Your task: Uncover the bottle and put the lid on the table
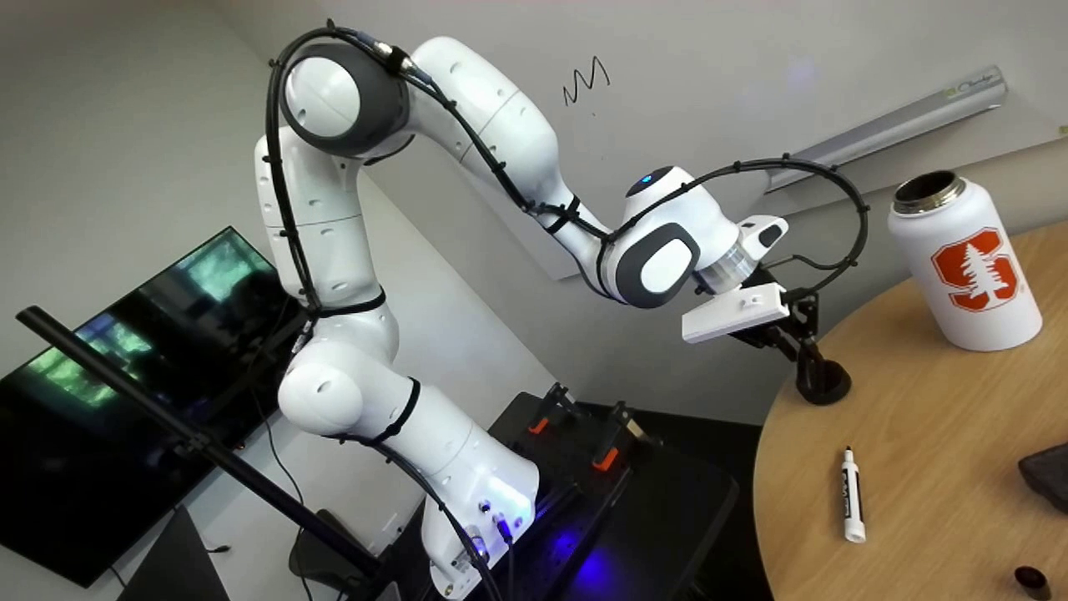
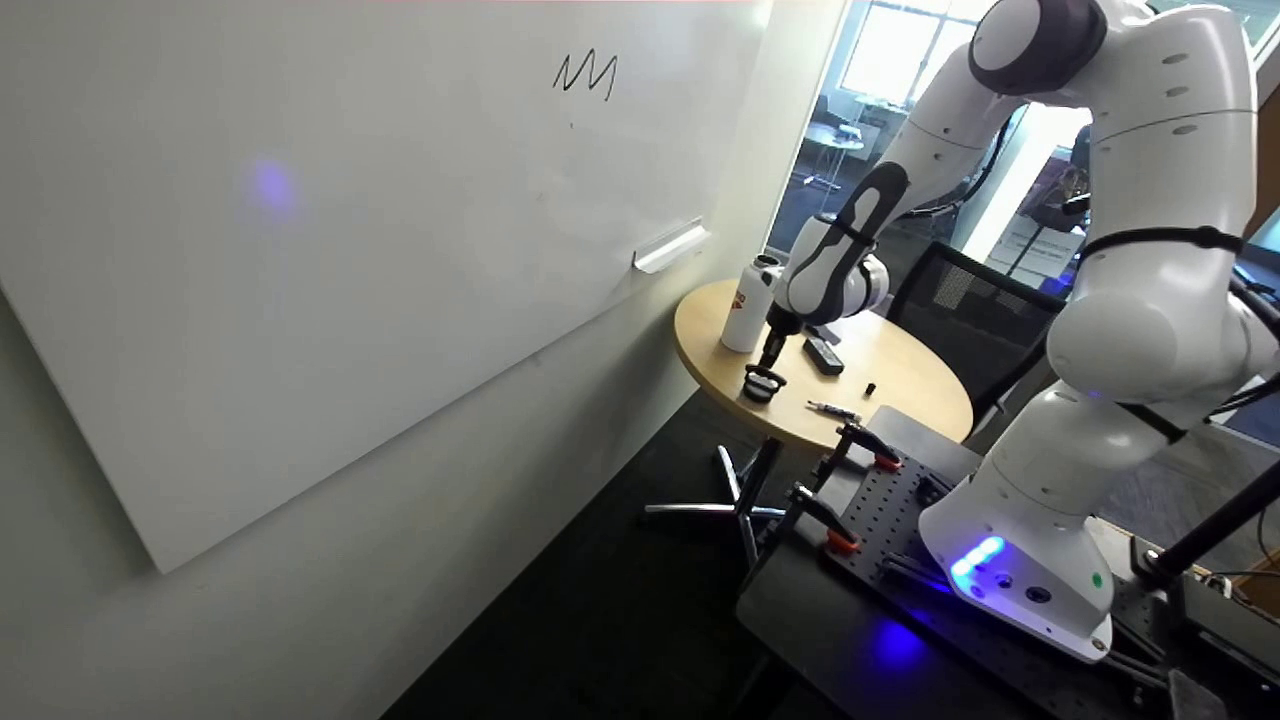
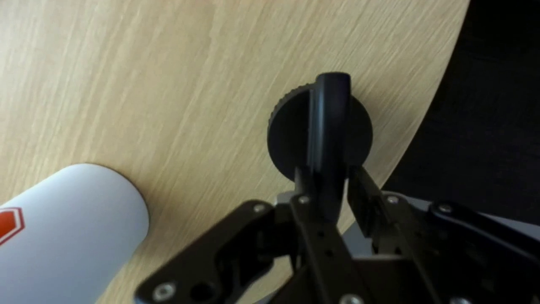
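Here are the fingers [image 3: 366, 198], right up close, reaching in from the bottom of the wrist view, and they're closed on the lid [image 3: 320, 126], one on each side of its handle! Round and black, the lid sits just right of centre in that frame, over the tabletop [image 3: 177, 76] near its curved edge; whether it touches the wood, I cannot tell.

Out a little, and there's the bottle [image 1: 976, 267], upright at the right of an exterior view, mouth open, orange-red logo showing (its white side also fills the lower left of the wrist view). Below the lid in that same exterior frame lies the pen [image 1: 853, 501], dark tip pointing up; then a small dark cylinder [image 1: 1033, 580] at the lower right and a dark block [image 1: 1050, 476] cut by the right edge.

Further back, the white arm [image 1: 509, 121] arches across the top from a black stand [image 1: 667, 501]. Beyond the tabletop, a mesh chair [image 2: 985, 315] right of centre in an exterior view; a whiteboard [image 2: 380, 280] takes the upper left, black zigzag [image 2: 585, 75] near the top; a screen [image 1: 192, 359] slants at the left of an exterior view. Farthest off, a bright window [image 2: 900, 55], upper right!
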### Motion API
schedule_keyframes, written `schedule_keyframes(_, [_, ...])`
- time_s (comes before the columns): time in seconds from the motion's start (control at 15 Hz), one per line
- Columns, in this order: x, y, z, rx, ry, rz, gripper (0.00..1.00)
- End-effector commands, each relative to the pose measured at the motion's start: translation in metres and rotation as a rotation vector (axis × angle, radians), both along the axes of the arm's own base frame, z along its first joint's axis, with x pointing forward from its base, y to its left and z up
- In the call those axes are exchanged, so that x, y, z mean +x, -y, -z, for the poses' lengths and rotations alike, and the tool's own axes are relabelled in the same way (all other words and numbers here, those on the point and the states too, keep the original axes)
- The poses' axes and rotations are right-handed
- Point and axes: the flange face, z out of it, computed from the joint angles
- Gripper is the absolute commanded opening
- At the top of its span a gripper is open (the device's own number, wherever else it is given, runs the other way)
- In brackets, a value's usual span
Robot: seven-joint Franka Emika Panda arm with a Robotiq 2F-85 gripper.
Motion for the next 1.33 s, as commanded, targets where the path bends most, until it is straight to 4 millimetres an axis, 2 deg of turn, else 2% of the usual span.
schedule_keyframes(0.0, [0.004, 0.004, -0.005, -0.006, 0.035, 0.04, 0.62])
schedule_keyframes(0.2, [0.0, 0.005, -0.016, -0.015, 0.045, 0.044, 0.84])
schedule_keyframes(0.33, [-0.004, 0.005, -0.031, -0.027, 0.033, 0.031, 0.99])
schedule_keyframes(0.93, [-0.014, -0.015, -0.135, -0.007, -0.019, -0.047, 1.0])
schedule_keyframes(1.27, [-0.012, -0.017, -0.178, 0.009, -0.063, -0.056, 1.0])
